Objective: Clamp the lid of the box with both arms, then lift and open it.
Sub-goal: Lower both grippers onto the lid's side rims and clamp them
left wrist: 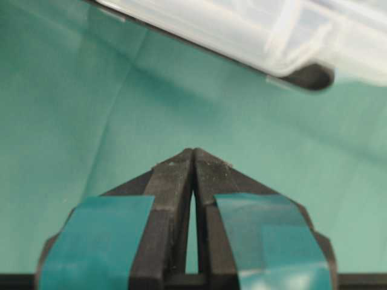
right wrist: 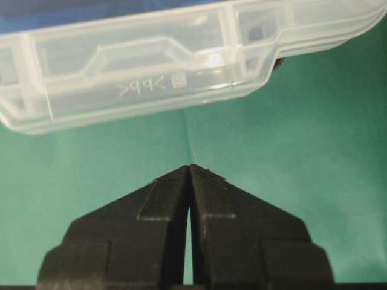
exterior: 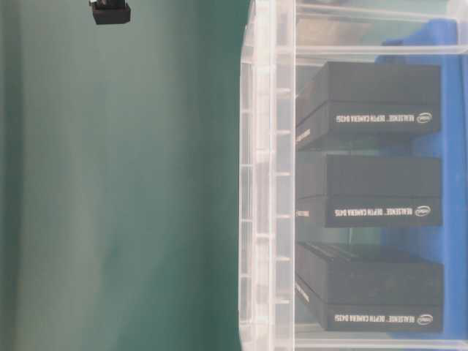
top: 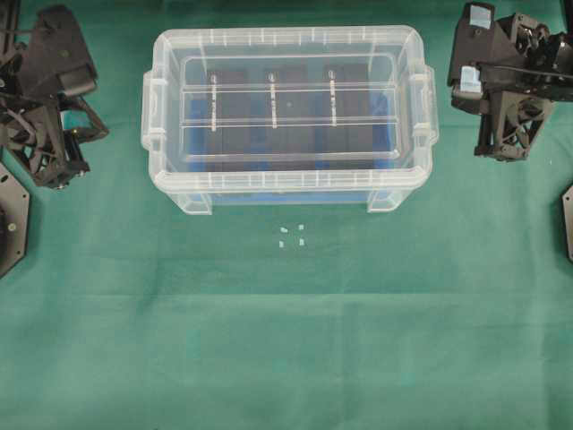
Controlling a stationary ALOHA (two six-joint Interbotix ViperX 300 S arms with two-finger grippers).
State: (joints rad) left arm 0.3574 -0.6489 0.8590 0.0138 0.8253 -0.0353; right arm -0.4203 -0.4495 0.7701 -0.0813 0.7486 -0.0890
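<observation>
Lid (top: 288,98) sits flat on the box (top: 289,190), shutting it, with both lengthwise ridges running left to right. The box stands on the green cloth (top: 286,340) near the far edge, midway between the two arms. Through the clear plastic show three black cases (exterior: 376,190) side by side on a blue lining (exterior: 450,44). A few small white specks (top: 291,235) lie on the cloth just in front of the box.

The left gripper (left wrist: 193,154), with teal tape on its fingers, is pressed closed tip to tip and holds nothing; it hangs over the cloth apart from the box's left end. The right gripper (right wrist: 190,169) is likewise closed and bare, pointing at the box's right end, near it but not touching. In the overhead view both arms stand well out to the sides, by the far corners.
</observation>
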